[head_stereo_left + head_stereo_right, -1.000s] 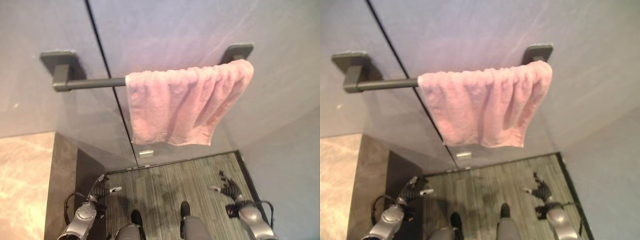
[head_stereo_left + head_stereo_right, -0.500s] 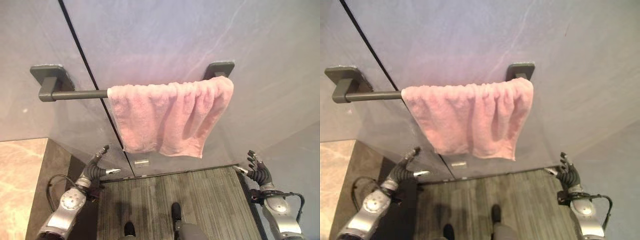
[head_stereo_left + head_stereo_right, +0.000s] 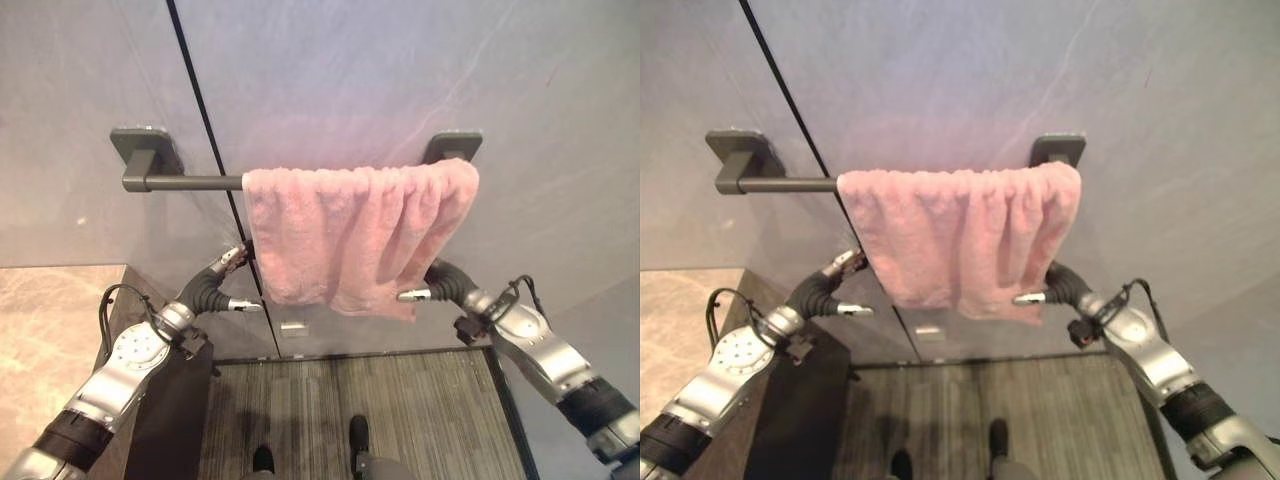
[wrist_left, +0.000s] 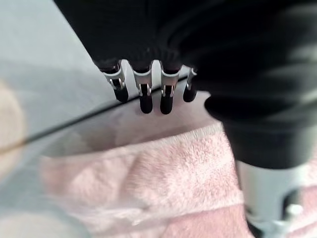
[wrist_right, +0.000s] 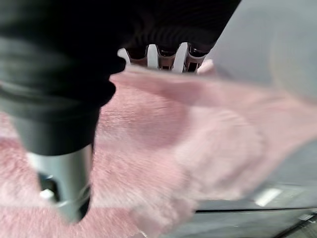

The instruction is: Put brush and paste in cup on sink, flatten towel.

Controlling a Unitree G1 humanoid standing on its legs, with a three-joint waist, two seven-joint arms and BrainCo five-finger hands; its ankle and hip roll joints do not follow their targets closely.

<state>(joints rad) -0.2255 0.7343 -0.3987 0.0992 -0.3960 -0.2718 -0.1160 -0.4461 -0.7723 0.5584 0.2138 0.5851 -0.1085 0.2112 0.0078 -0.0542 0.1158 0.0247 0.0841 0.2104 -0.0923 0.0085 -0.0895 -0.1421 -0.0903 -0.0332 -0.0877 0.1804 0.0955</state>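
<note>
From the head cameras I see the pink towel (image 3: 355, 232) draped over the dark wall bar (image 3: 185, 182), bunched toward the bar's right end, with both arms raised to its lower corners. My left hand (image 3: 212, 290) sits at the towel's lower left edge, thumb out below; its wrist camera adds what the head views miss, fingers (image 4: 143, 96) straight and spread above the cloth, not closed on it. My right hand (image 3: 440, 283) is at the lower right corner. Its wrist camera shows the fingers (image 5: 163, 57) behind the towel's edge and the thumb in front, still spread and not yet pinching.
</note>
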